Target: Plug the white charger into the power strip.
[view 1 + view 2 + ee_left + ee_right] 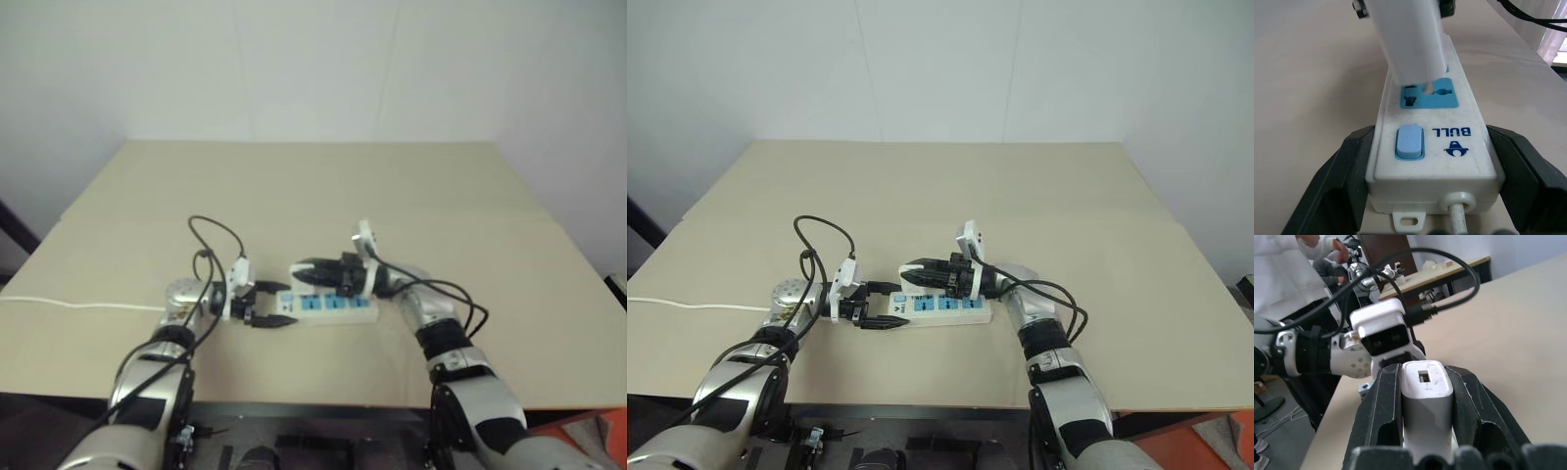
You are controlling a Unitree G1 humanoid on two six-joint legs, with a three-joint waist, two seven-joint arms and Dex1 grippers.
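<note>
Left gripper [1425, 186] straddles the cord end of the power strip [1432, 156] on the table [294, 186], fingers spread alongside. Right gripper [1426, 396] clamps the white charger [1410, 44], prongs at the first blue socket [1429, 94]. Looks light, rigid, slick; grip flat sides.

The power strip [1432, 147], a long flat white bar with blue socket panels, a blue switch and a blue printed logo, is lying flat toward the desk's 6 o'clock edge, its thin cord [78, 305] trailing off toward 9 o'clock. The white charger [1409, 39] (a small plain block) is standing over the strip's end socket, its prongs meeting the blue panel.
</note>
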